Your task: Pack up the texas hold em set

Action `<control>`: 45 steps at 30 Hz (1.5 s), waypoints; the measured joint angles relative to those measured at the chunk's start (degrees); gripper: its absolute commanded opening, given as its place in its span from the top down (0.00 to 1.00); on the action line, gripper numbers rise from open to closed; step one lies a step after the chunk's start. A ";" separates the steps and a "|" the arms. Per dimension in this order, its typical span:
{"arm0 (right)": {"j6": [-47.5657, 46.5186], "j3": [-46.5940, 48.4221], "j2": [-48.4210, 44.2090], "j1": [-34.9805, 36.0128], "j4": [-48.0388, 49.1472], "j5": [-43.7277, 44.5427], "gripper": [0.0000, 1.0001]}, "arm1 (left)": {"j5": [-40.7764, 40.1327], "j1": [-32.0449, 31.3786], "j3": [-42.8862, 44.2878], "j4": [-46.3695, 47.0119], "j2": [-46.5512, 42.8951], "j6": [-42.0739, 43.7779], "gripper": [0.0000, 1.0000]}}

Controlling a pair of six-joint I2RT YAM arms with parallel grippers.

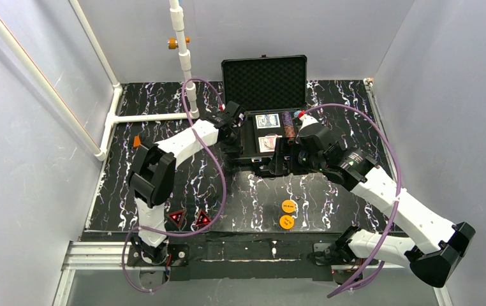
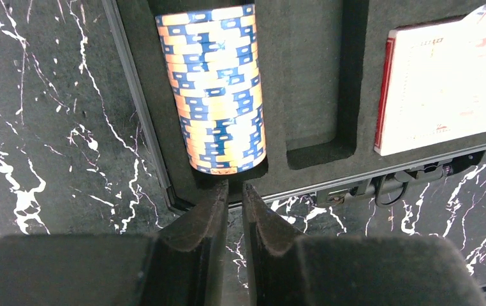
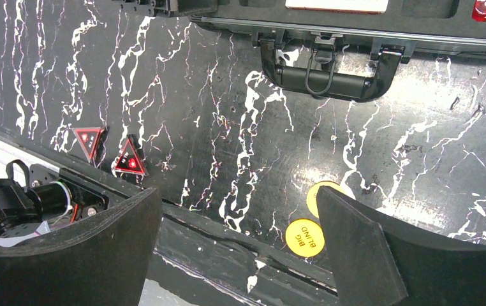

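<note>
The black marbled table stood between grey walls. We found the case open at its far middle, with a brown/blue chip stack lying in the leftmost slot. The left tool hung just outside that slot, almost pressed together and empty. The right tool was spread wide near the orange discs, gripping nothing.
</note>
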 measured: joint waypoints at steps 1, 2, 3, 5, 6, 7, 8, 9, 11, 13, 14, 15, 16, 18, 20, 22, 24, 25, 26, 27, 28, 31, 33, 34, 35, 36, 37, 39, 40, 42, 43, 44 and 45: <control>0.00 0.00 0.00 0.00 0.00 0.00 0.02 | -0.09 0.00 0.13 0.09 0.04 0.00 0.88; 0.00 0.00 0.00 0.00 0.00 0.00 0.02 | -0.28 0.00 0.44 0.13 0.24 0.00 0.88; 0.00 0.00 0.00 0.00 0.00 0.02 0.02 | -0.57 0.00 0.87 0.20 0.59 0.00 0.88; 0.00 0.00 0.00 0.00 0.00 0.04 0.02 | -0.98 0.00 1.79 0.24 1.60 0.02 0.88; -0.02 0.00 0.00 0.00 0.00 0.09 0.02 | -1.09 0.00 2.03 0.11 1.97 0.09 0.88; -0.02 0.00 0.00 0.00 0.00 0.15 0.02 | -1.27 0.00 2.23 -0.02 2.34 0.17 0.88; -0.02 0.00 0.00 0.00 0.00 0.17 0.02 | -1.49 -0.07 2.67 -0.17 2.64 0.31 0.88; -0.02 0.00 0.00 0.00 0.00 0.20 0.02 | -1.68 -0.11 3.04 -0.24 2.91 0.50 0.88; -0.04 0.00 0.00 0.00 -0.02 0.22 0.02 | -2.16 -0.17 3.98 -0.83 3.61 0.81 0.89; -0.04 0.00 0.00 0.00 -0.04 0.33 0.02 | -2.71 -0.26 4.79 -1.07 4.17 1.20 0.89; -0.07 0.00 0.00 0.00 -0.07 0.39 0.02 | -2.95 -0.26 5.18 -1.18 4.44 1.38 0.89; -0.09 0.00 0.00 0.00 -0.07 0.44 0.02 | -3.19 -0.28 5.55 -1.27 4.66 1.55 0.89; -0.11 0.00 0.00 0.00 -0.09 0.50 0.02 | -3.54 -0.28 5.88 -1.33 4.87 1.79 0.89; -0.22 0.00 0.00 0.00 -0.17 0.79 0.02 | -4.07 -0.28 6.69 -1.44 5.42 2.14 0.89; -0.24 0.00 -0.02 0.00 -0.17 1.01 0.02 | -4.31 -0.26 7.45 -1.70 6.01 2.49 0.89; -0.28 0.00 0.00 -0.02 -0.20 1.20 0.02 | -4.33 -0.31 8.11 -2.38 6.43 2.86 0.88; -0.48 0.00 0.00 0.00 -0.24 1.31 0.02 | -4.33 -0.33 8.44 -2.71 6.56 3.23 0.88; -0.55 0.00 0.00 0.00 -0.33 1.38 0.02 | -4.33 -0.33 8.52 -2.78 6.56 3.43 0.87; -0.70 0.00 0.00 0.00 -0.44 1.49 0.02 | -4.35 -0.33 8.76 -2.99 6.56 3.67 0.87; -0.81 0.00 -0.02 0.00 -0.52 1.53 0.02 | -4.33 -0.33 9.03 -3.19 6.58 3.89 0.87; -0.92 0.00 0.00 0.00 -0.63 1.62 0.02 | -4.35 -0.33 9.31 -3.43 6.58 4.13 0.86; -1.20 0.02 -0.02 0.00 -1.09 1.70 0.02 | -4.26 -0.31 9.84 -3.69 6.56 4.55 0.84; -1.27 0.02 0.00 0.00 -1.42 1.70 0.02 | -4.20 -0.31 9.86 -3.74 6.49 4.70 0.82; -1.27 0.02 -0.02 0.00 -1.46 1.70 0.02 | -4.20 -0.31 9.86 -3.76 6.36 4.85 0.81; -1.27 0.02 -0.02 0.00 -1.51 1.70 0.01 | -4.20 -0.28 9.86 -3.76 6.16 5.01 0.79; -1.27 0.02 0.00 0.00 -1.53 1.70 0.02 | -4.22 -0.22 9.84 -3.69 5.77 5.18 0.78; -1.27 0.02 -0.02 0.00 -1.53 1.70 0.02 | -4.22 -0.13 9.81 -3.54 5.20 5.42 0.77; -1.27 0.02 -0.02 0.00 -1.57 1.70 0.02 | -4.35 0.07 9.57 -3.06 3.67 5.88 0.72; -1.27 0.04 -0.02 0.00 -1.62 1.70 0.02 | -4.46 0.24 9.16 -2.40 2.40 6.29 0.69; -1.27 0.04 0.00 0.00 -1.66 1.70 0.02 | -4.85 0.42 8.07 -1.79 -0.61 7.15 0.61; -1.27 0.04 0.00 0.00 -1.66 1.70 0.02 | -5.16 0.48 7.37 -1.70 -2.51 7.63 0.58; -1.29 0.04 0.00 0.00 -1.66 1.70 0.02 | -5.51 0.61 6.56 -1.55 -4.42 7.98 0.53; -1.29 0.04 0.00 0.00 -1.66 1.73 0.02 | -5.88 0.68 5.70 -1.51 -6.64 8.35 0.48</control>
